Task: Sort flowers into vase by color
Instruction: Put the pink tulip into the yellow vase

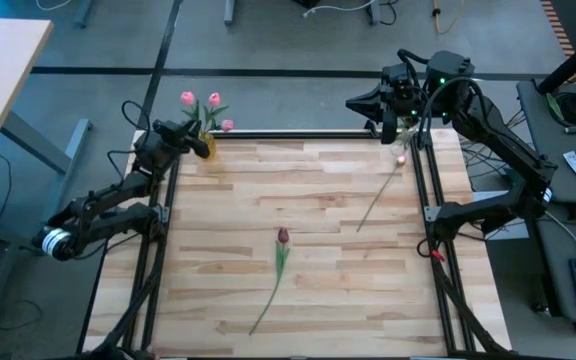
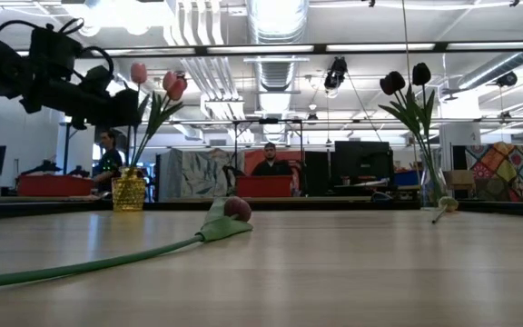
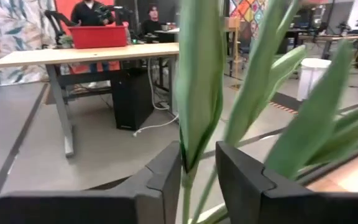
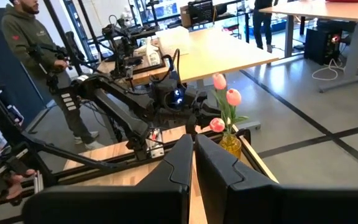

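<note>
A yellow vase [image 1: 205, 147] stands at the table's far left corner with three pink tulips [image 1: 213, 100] in it. My left gripper [image 1: 190, 138] is right beside it, open, with one green stem [image 3: 188, 180] rising between its fingers. A clear vase [image 2: 435, 186] with dark maroon tulips [image 2: 407, 80] stands at the far right corner. My right gripper [image 4: 194, 140] is shut and empty and hovers there [image 1: 393, 126]. A pink tulip [image 1: 400, 160] lies flat near the right edge. A maroon tulip [image 1: 283, 237] lies flat mid-table. My left gripper has a tulip stem [image 3: 187, 186] standing upright in the gap between its two fingers, just below the leaves. The gap is wider than the stem. The stem runs close along one finger [image 3: 166, 177], and I cannot tell whether it touches.
Black rails [image 1: 423, 200] run along the left, right and far edges of the wooden table. People stand and sit in the room beyond [image 2: 271, 163]. A person with hand-held devices [image 4: 36, 37] stands past the left side. Bare wood [image 1: 218, 230] lies between the two loose tulips and the left rail.
</note>
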Controlling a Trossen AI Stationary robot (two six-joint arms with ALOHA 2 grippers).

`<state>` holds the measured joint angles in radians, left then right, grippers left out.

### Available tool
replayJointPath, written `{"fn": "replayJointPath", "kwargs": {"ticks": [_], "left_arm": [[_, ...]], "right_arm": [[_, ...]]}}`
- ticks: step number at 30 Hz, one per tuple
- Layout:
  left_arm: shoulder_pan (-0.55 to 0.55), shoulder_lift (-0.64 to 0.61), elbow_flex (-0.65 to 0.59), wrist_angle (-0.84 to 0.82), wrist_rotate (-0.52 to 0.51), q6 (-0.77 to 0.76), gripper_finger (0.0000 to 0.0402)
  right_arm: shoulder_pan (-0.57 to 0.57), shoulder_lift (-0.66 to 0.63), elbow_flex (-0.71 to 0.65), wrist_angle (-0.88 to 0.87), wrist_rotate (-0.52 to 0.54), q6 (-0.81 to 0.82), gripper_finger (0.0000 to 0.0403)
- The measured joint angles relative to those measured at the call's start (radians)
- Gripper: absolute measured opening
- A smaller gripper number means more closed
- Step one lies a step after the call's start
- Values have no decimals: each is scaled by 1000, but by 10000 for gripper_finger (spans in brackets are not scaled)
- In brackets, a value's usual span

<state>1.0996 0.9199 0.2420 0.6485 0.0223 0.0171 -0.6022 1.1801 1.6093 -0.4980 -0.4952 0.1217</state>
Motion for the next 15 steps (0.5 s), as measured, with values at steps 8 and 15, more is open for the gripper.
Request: {"fn": "replayJointPath", "kwargs": {"ticks": [8,15], "left_arm": [[0,-180,57,-328,69,0,118],[-1,-282,170,-654,128,29,121]], "right_arm": [[0,0,0,1,-1,-19,13],[0,0,0,1,-1,-44,13]]}}
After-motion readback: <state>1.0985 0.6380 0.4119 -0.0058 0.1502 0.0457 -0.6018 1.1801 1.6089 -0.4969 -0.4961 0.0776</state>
